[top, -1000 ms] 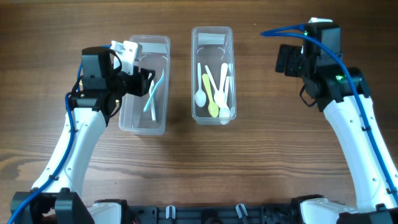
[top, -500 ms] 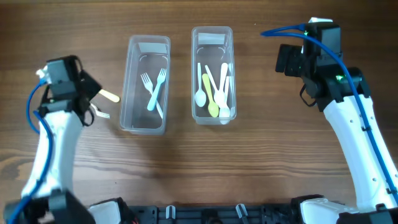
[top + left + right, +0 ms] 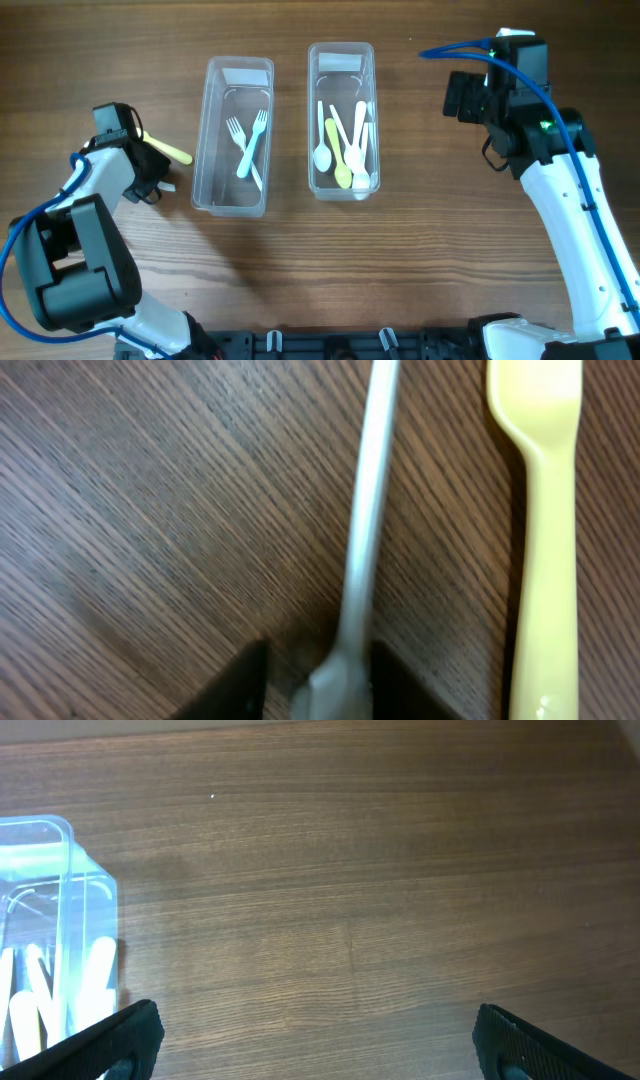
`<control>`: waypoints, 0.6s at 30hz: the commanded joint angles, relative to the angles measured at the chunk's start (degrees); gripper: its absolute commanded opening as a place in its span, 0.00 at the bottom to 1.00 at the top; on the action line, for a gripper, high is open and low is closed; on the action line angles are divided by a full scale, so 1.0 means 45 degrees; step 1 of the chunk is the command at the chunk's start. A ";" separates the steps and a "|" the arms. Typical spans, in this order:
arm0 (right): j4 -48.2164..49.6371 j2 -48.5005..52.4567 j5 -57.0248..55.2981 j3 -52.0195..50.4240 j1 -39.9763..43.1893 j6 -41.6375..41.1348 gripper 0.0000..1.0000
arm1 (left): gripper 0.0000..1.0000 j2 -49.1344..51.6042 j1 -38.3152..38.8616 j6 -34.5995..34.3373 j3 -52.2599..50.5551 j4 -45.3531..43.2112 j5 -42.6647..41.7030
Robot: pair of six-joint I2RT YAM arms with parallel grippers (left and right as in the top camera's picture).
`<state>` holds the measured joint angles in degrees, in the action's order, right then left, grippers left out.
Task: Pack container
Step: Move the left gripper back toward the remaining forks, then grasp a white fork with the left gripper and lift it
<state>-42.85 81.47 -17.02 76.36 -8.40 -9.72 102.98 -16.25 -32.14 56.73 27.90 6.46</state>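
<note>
A clear container (image 3: 208, 130) holds a light blue fork and a white fork (image 3: 245, 150). A second clear container (image 3: 341, 55) holds several white and yellow spoons (image 3: 345, 150). Left of the fork container, a yellow utensil (image 3: 172, 153) and a pale utensil (image 3: 166, 187) lie on the table. My left gripper (image 3: 152, 178) is low over them. In the left wrist view its fingers (image 3: 320, 685) straddle the pale utensil (image 3: 368, 500) narrowly, with a small gap on one side, and the yellow utensil (image 3: 545, 510) lies to the right. My right gripper (image 3: 320, 1040) is wide open and empty.
The right arm (image 3: 500, 95) hovers over bare wood to the right of the spoon container, whose corner shows in the right wrist view (image 3: 60, 870). The table surface is dark wood grain.
The left arm left the fork container, where the light blue fork now lies, swung left and came down over the two loose utensils. The right arm has not moved.
</note>
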 commanded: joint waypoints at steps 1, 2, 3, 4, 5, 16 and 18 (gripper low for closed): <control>0.0024 0.0015 -0.0301 0.0199 0.0029 0.0160 1.00 | 0.07 0.0092 -0.0121 -0.0063 0.0024 0.0005 -0.0151; 0.0024 0.0015 -0.0301 0.0199 0.0029 0.0165 1.00 | 0.04 0.0092 -0.0121 -0.0063 0.0029 0.0005 -0.0151; 0.0024 0.0015 -0.0301 0.0199 0.0029 0.0160 1.00 | 0.04 0.0044 -0.0121 -0.0063 0.0034 0.0005 -0.0151; 0.0024 0.0015 -0.0301 0.0199 0.0029 0.0160 1.00 | 0.04 -0.0015 -0.0121 -0.0063 0.0053 0.0010 -0.0151; 0.0024 0.0015 -0.0301 0.0199 0.0029 0.0165 1.00 | 0.04 -0.0155 -0.0121 -0.0063 0.0097 0.0068 -0.0151; 0.0024 0.0015 -0.0301 0.0199 0.0029 0.0160 1.00 | 0.04 -0.5100 -0.0107 0.1904 0.0894 0.1428 -0.2618; 0.0024 0.0015 -0.0301 0.0199 0.0029 0.0160 1.00 | 0.04 -0.5931 -0.0078 0.3512 0.0894 0.0967 -0.4624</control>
<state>-42.83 81.47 -17.02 76.36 -8.40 -9.72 83.94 -16.25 -28.34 59.61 34.57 0.47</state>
